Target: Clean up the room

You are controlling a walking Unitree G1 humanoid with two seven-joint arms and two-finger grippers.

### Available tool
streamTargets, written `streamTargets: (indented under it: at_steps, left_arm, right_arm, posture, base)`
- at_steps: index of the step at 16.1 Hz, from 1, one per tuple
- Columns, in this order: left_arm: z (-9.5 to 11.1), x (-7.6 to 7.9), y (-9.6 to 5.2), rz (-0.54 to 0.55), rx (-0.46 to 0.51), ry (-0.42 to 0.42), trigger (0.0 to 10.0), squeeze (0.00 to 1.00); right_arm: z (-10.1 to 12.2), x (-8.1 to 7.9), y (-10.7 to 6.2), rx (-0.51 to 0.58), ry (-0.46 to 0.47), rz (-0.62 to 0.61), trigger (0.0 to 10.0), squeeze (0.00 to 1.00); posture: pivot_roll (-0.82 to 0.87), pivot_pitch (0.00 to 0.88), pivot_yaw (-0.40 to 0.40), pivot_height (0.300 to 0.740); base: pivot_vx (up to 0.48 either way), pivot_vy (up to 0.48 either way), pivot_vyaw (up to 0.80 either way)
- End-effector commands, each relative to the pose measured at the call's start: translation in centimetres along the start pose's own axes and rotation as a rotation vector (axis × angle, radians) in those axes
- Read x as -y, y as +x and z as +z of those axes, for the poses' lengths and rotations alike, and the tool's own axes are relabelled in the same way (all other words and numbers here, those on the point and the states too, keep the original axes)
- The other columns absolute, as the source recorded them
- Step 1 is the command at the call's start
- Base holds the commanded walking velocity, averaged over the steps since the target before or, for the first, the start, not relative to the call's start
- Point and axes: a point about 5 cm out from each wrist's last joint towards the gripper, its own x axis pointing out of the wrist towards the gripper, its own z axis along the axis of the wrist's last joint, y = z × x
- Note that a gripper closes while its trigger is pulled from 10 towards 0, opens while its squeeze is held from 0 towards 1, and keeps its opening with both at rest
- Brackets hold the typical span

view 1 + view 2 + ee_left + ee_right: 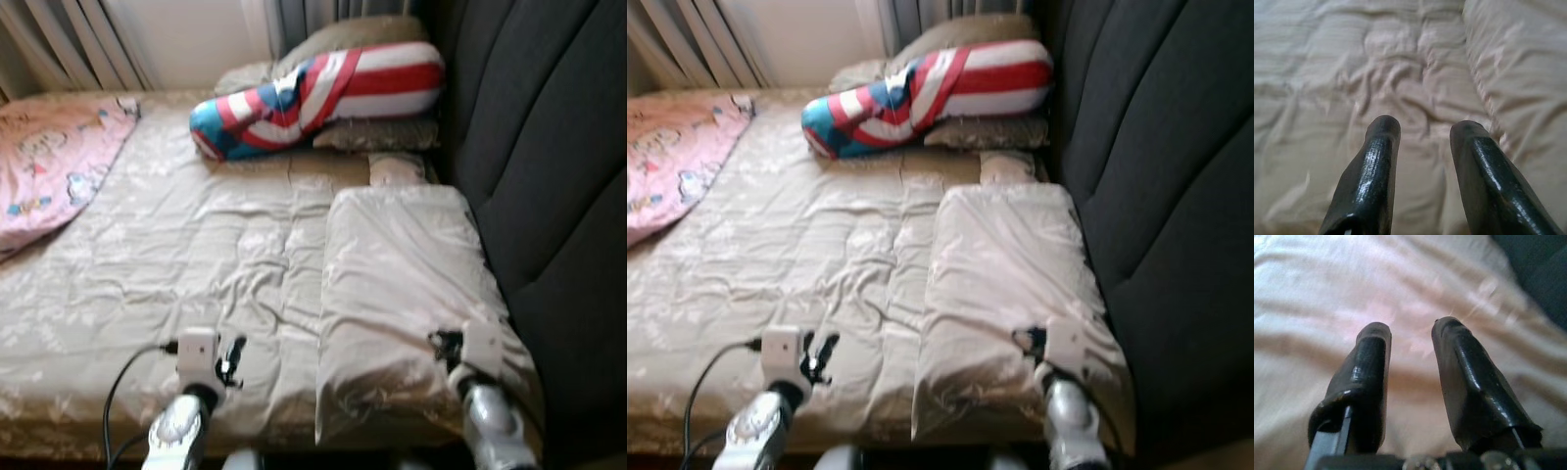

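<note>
A beige pillow point(407, 284) lies flat on the bed's right side, against the dark headboard. My right gripper point(1410, 330) hovers open just above its near end, nothing between the fingers. My left gripper point(1422, 127) is open over the wrinkled beige bedspread point(196, 264), left of the pillow. A red, white and blue striped bolster point(313, 93) rests on two beige pillows point(377, 132) at the far end. A pink patterned blanket point(54, 162) lies crumpled at the far left.
The dark padded headboard point(549, 166) runs along the right side. Curtains point(88, 39) and a pale wall stand beyond the bed. A black cable point(122, 377) trails from my left wrist over the bed's near edge.
</note>
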Motion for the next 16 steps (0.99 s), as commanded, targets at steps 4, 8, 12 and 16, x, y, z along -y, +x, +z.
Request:
streamTargets:
  at_steps: [4,8,12,16]
  left_arm:
    - [-2.3,-1.3,-0.5,0.035,-0.114,0.003,10.0,0.00]
    - [-5.9,-2.4,-1.9,0.079,-0.309,-0.020,10.0,0.00]
    - [-8.7,-2.3,-3.4,0.099,-0.494,-0.015,10.0,0.00]
    - [-9.6,-2.2,-4.1,0.114,-0.547,-0.017,10.0,0.00]
  right_arm:
    - [-2.6,-0.1,-0.9,-0.119,0.041,-0.006,10.0,0.00]
    - [-4.6,1.0,-1.9,-0.216,0.065,-0.053,10.0,0.00]
    - [-7.6,1.7,-3.8,-0.356,0.105,-0.089,10.0,0.00]
    - [-9.5,2.2,-5.2,-0.450,0.110,-0.138,10.0,0.00]
  posture:
    - [-0.02,0.052,0.008,0.732]
    - [-0.02,0.019,0.004,0.740]
    - [-0.03,0.000,0.004,0.740]
    - [-0.04,0.000,0.009,0.740]
  base:
    - [0.000,0.000,0.00]
    - [0.000,0.000,0.00]
    - [0.000,0.000,0.00]
    - [0.000,0.000,0.00]
